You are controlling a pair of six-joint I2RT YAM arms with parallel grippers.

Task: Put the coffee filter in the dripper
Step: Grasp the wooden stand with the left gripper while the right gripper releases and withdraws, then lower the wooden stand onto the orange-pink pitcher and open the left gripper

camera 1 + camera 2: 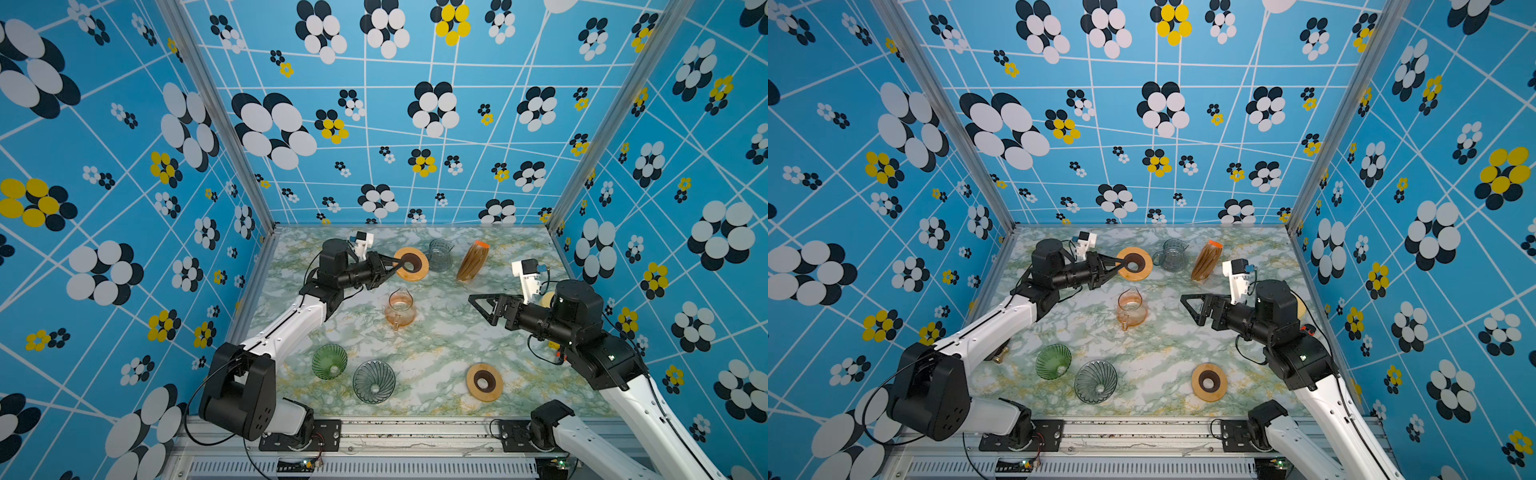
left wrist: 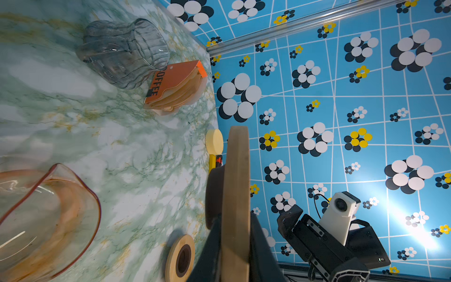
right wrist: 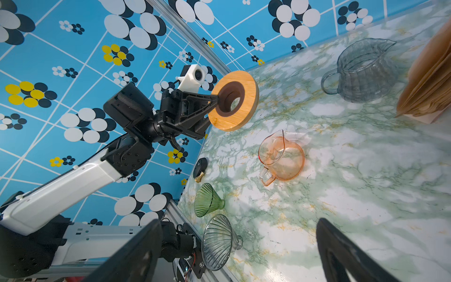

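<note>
In both top views: right gripper (image 1: 476, 301) spread wide, empty. Filter stack (image 1: 472, 262) stands on edge just beyond it toward the back wall, long axis front-to-back, nearer this arm. Left gripper (image 1: 1121, 262) clamped on the wooden ring (image 1: 1136, 264).

Left wrist: ring edge-on between the jaws.

Right wrist: stack (image 3: 429, 83) ahead, well apart; grey dripper (image 3: 217, 241) near the front edge.

black letters "OFFEE" on orange card of the filter pack (image 2: 174, 84), first letter hidden
</note>
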